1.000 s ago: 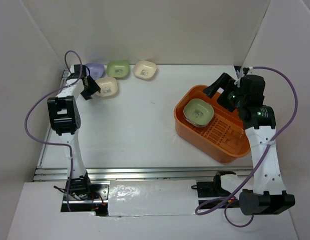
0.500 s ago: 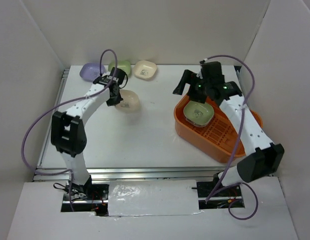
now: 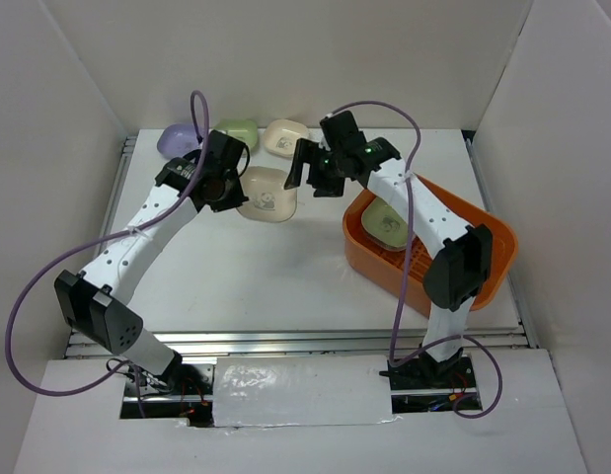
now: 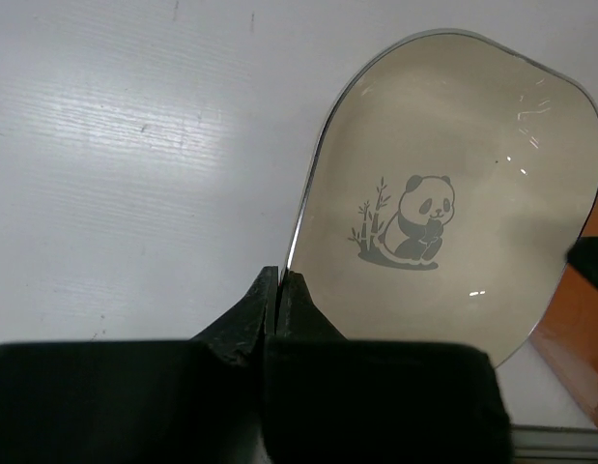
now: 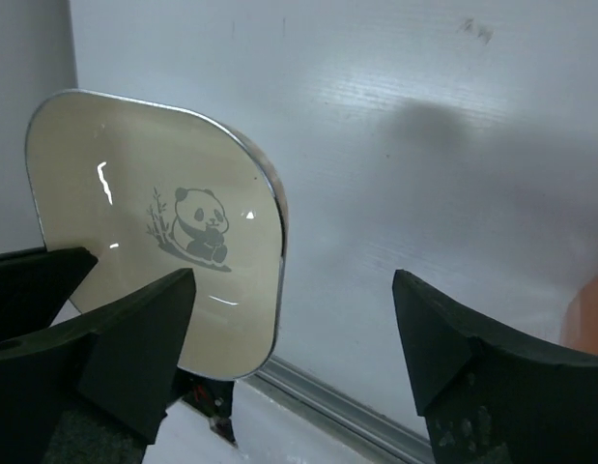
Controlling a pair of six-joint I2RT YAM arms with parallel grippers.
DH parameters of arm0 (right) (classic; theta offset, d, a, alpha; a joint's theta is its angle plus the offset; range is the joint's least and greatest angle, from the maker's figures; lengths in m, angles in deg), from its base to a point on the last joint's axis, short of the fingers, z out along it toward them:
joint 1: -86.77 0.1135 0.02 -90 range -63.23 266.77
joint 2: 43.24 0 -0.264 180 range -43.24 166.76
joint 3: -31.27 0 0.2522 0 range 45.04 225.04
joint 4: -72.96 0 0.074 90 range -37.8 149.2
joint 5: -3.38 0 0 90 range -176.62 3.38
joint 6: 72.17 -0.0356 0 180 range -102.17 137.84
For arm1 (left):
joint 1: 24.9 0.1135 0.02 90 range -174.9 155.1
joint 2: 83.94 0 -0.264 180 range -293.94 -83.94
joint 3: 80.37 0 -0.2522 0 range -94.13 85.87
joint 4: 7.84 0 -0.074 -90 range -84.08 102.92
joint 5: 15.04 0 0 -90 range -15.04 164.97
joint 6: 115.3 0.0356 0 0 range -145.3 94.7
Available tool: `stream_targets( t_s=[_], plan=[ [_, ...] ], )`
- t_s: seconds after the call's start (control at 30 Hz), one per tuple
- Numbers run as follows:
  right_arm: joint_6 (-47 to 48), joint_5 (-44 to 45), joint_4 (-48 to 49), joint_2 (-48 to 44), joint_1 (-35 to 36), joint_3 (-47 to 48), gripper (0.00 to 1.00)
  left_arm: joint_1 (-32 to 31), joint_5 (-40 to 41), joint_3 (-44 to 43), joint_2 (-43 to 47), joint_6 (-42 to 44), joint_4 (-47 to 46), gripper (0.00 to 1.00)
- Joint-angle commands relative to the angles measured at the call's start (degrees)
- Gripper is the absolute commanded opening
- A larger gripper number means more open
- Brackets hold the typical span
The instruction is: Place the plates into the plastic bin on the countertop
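Observation:
My left gripper is shut on the rim of a cream plate with a panda print and holds it above the countertop, left of the orange plastic bin. In the left wrist view the shut gripper pinches the plate at its edge. My right gripper is open next to this plate; in the right wrist view the gripper is wide open, with the plate's edge between its fingers. A green plate lies in the bin.
Three plates stand at the back of the table: purple, green and cream. White walls close in the left, back and right. A metal rail runs along the front edge.
My left arm has carried the cream plate rightwards from the back left towards the bin. My right arm has swung left from above the bin to meet the plate.

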Motion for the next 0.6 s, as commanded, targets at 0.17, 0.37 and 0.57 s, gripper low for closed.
stream_targets(
  t_s=[0.17, 0.37, 0.57],
  plan=[
    [-3.8, -5.6, 7.2, -0.9, 2.5, -6.2, 0.57, -0.4, -7.4, -2.9, 4.3, 1.0, -2.5, 0.01],
    [-5.2, 4.2, 3.9, -9.3, -1.2, -10.5, 0.0, 0.5, -0.7, -8.8, 6.5, -0.7, 0.6, 0.99],
    [-3.1, 14.8, -4.6, -25.7, -14.0, -17.4, 0.0, 8.1, 3.6, -10.3, 11.9, -1.6, 0.9, 0.99]
  ],
)
